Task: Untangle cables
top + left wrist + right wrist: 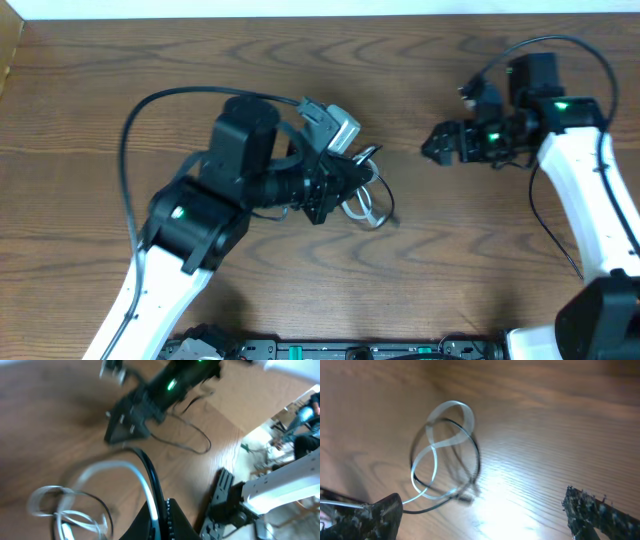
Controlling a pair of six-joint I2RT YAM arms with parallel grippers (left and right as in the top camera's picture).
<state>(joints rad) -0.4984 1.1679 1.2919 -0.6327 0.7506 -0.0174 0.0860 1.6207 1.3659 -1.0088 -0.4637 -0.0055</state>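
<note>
Fingers of the left pincer [345, 183] are clamping the cables [370, 205] (black and white, looped together) over the brown wooden tabletop [100, 60]. The right pincer [432, 146] is hovering nearby, gaping wide. Only the left wrist view is showing the room beyond, with a person [306, 420].
</note>
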